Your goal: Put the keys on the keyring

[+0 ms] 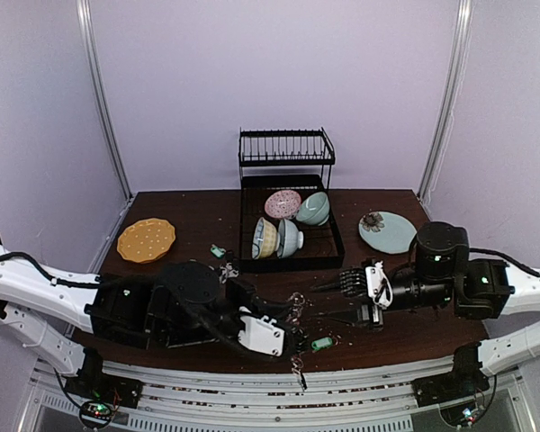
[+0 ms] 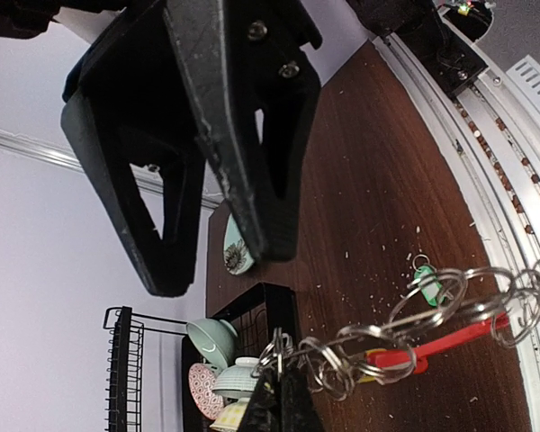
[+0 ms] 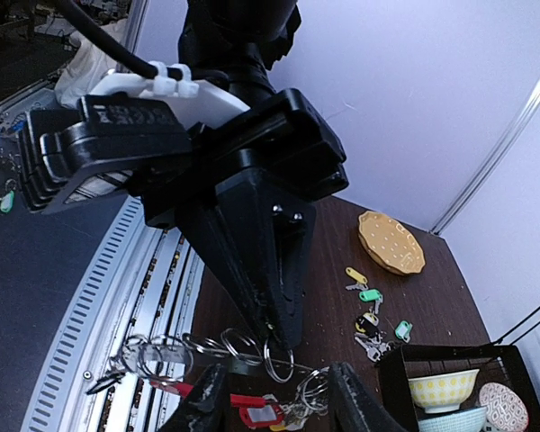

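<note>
Your table (image 1: 207, 211) is dark brown wood, its top dusted with small pale flecks. Behind it stands a plain lilac back wall (image 1: 270, 72), and side walls (image 1: 27, 108) of the same colour close you in on the left and right. A pale vertical strip (image 1: 103, 99) runs up each corner where the walls meet. Along the table's near edge lie silvery rails (image 1: 252, 396) with slotted white panels. The light is soft and even, with no hard shadows.
</note>
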Controlling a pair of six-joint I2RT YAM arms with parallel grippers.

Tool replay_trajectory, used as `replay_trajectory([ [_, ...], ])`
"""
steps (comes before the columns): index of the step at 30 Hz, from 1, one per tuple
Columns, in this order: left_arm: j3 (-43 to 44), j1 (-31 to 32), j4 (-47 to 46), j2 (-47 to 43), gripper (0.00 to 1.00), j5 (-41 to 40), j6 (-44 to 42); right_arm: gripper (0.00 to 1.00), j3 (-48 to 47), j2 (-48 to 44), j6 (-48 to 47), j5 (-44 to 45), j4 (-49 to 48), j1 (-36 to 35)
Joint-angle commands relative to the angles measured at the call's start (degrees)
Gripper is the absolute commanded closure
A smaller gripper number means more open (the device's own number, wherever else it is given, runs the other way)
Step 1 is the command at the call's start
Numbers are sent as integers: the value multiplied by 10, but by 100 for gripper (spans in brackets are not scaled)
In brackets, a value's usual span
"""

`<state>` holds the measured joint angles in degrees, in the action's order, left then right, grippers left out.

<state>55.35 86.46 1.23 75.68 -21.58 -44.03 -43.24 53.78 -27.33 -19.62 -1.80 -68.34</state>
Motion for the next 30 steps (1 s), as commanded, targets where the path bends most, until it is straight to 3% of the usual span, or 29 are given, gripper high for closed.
replay_trajectory([
  [1, 20, 2, -23, -23, 100, 15, 1, 63, 12, 0, -4, -37, -54, -3],
  [9, 28, 2, -23, -23, 100, 26, 10, 68, 6, 35, -36, 13, -62, -12],
  [16, 29, 2, -23, -21, 100, 32, 19, 80, 7, 37, -34, 22, -68, -13],
  [22, 29, 2, -28, -25, 100, 31, 25, 72, 10, 35, -41, 24, -56, -14],
  [27, 29, 2, -30, -27, 100, 31, 33, 81, 14, 30, -51, 35, -55, -14],
  [30, 25, 1, -40, -30, 100, 32, 42, 80, 18, 24, -63, 43, -49, -14],
])
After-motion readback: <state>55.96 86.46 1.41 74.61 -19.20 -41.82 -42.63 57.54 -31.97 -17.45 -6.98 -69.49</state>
